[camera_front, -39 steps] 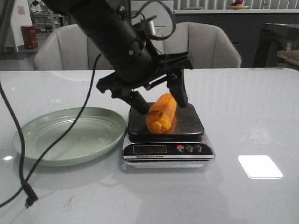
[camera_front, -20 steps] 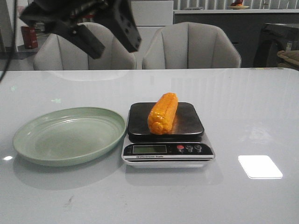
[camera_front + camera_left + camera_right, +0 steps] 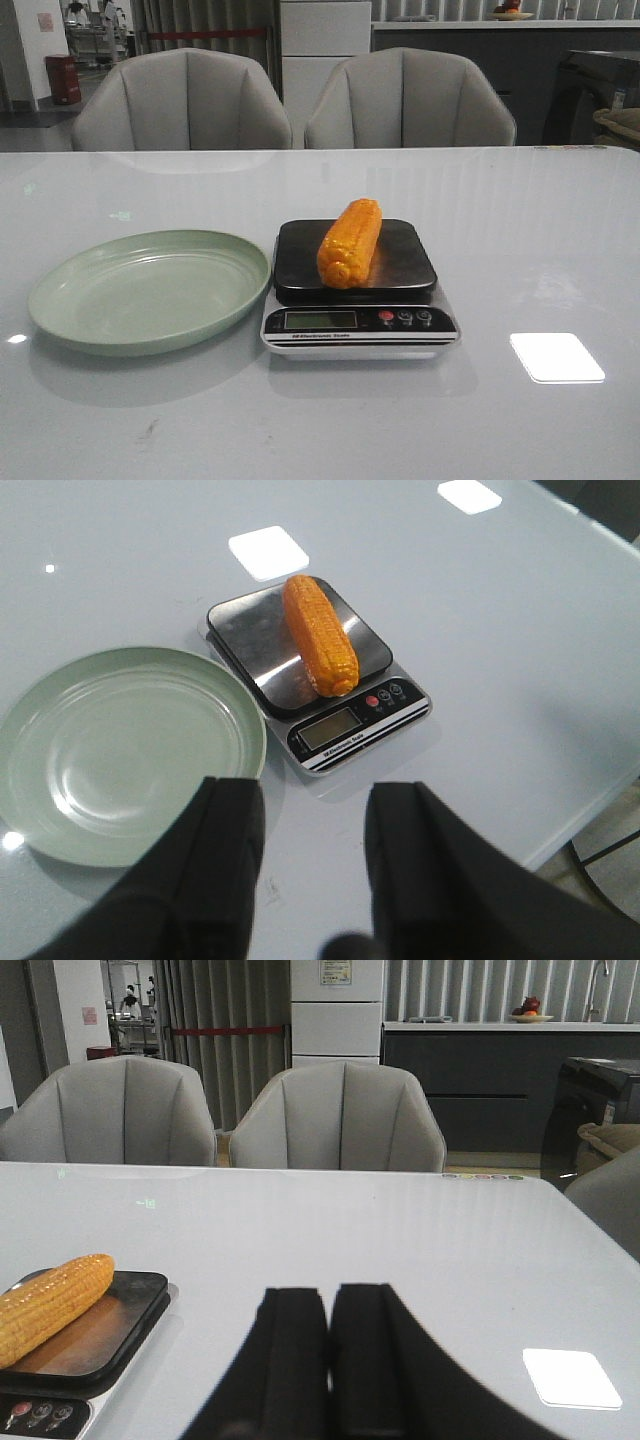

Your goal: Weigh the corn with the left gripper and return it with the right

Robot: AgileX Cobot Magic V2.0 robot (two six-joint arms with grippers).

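The orange-yellow corn [image 3: 349, 242] lies lengthwise on the black platform of the scale [image 3: 404, 260]. It also shows in the left wrist view [image 3: 319, 634] and the right wrist view [image 3: 50, 1306]. My left gripper [image 3: 314, 795] is open and empty, high above the table, looking down on the plate and scale. My right gripper [image 3: 330, 1297] is shut and empty, well above the table to the right of the scale [image 3: 95, 1352]. Neither gripper shows in the front view.
A pale green plate [image 3: 60, 300] sits left of the scale, also in the left wrist view [image 3: 35, 815]. Two grey chairs [image 3: 405, 100] stand behind the table. The table's near edge shows in the left wrist view [image 3: 590, 815].
My left gripper let go of the corn on the scale, rose up and to the left, and left the front view. The corn stays on the platform.
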